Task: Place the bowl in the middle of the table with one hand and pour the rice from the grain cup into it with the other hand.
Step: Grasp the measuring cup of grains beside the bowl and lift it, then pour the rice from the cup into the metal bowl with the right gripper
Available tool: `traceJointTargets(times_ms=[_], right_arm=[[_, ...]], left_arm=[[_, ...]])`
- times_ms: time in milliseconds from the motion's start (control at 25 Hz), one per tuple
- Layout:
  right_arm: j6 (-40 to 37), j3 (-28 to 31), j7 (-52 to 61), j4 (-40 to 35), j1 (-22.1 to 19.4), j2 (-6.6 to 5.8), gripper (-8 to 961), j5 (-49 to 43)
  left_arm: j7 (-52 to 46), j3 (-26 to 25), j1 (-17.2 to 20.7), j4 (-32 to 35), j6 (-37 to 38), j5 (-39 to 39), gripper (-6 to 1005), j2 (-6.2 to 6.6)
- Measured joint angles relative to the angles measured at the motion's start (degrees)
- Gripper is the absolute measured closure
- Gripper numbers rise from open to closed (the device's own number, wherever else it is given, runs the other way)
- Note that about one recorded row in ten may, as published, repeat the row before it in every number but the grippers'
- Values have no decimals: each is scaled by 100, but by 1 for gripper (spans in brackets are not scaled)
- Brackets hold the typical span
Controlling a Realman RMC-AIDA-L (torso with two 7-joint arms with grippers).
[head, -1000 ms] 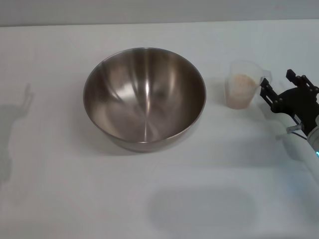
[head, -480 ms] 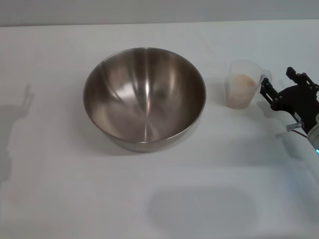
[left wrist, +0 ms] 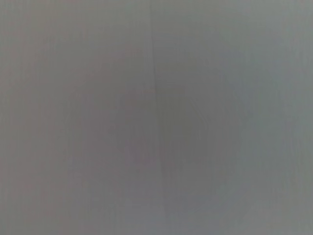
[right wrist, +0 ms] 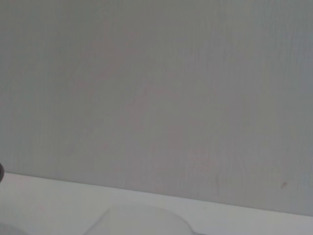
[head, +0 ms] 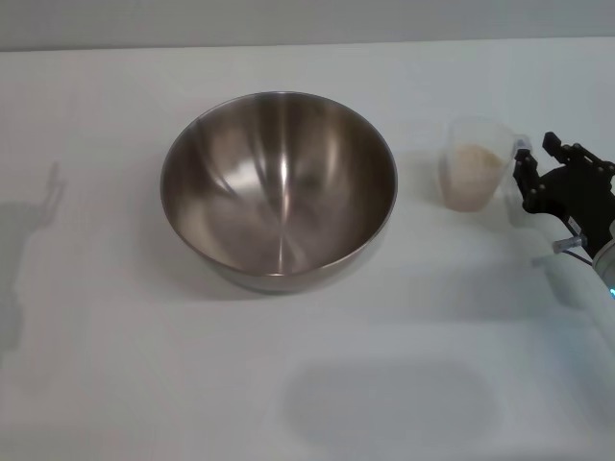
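The right gripper (head: 534, 165) stands at the handle side of the grain cup (head: 473, 176), its dark fingers (head: 525, 174) set about the handle, though whether they have closed on it or merely flank it cannot be told from the head view. The cup sits upright on the table (head: 144, 384) with the rice (head: 475, 158) heaped inside, just beside the bowl (head: 279, 187), which already rests near the middle. The step in hand appears to be taking the cup; the next move calls for a firm hold, a lift and a tilt over the rim, while the left gripper is out of sight.
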Motion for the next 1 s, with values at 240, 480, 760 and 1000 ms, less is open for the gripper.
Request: traceJointTargets(times_ms=[240,480,760,1000], right_arm=[[-14,70,-54,6,-5,10,629,15],[-196,118,-387,44,-71,30,790,16],[-1039,183,-449,158,-366,32,930,21],[-2517,218,-493,192,-554,17,935,24]], left_arm=[[0,22,-4,0,0,-11,197,0],[0,24,-3,0,-65,-2,197,0],[1,24,-4,0,-97,9,197,0],[1,26,10,9,-102,6,197,0]])
